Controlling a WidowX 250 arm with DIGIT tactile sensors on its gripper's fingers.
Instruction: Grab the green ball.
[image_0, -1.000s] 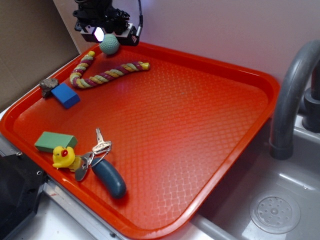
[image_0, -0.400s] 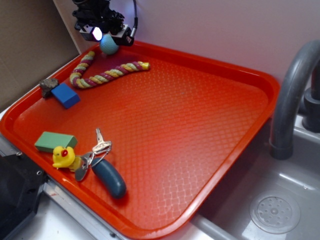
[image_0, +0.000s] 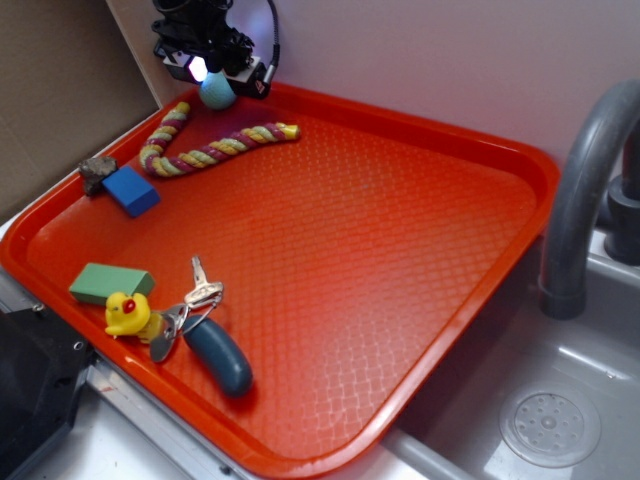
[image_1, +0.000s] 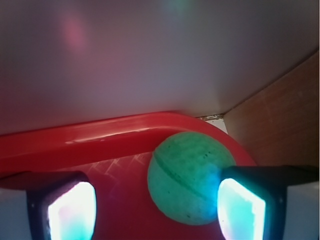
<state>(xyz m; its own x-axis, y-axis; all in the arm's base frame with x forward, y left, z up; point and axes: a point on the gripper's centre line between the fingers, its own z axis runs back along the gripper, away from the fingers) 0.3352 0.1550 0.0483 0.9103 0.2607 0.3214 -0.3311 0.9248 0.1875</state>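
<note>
Though it sits tucked in the tray's (image_0: 420, 130) far left corner, the green ball (image_1: 189, 176) looks light, matte, faintly grippy — apt to roll. The gripper (image_1: 156, 204) stands spread, right finger (image_1: 241, 210) beside it; pinch across its middle, I'd say.

Gripper (image_0: 214, 72) lowered at the tray's far left corner, pointing steeply down; jaws spread apart, glowing fingertip pads (image_1: 70, 212) lit at both lower corners of the wrist view; right pad touching or just beside the green ball (image_1: 187, 177), left pad well clear.
</note>
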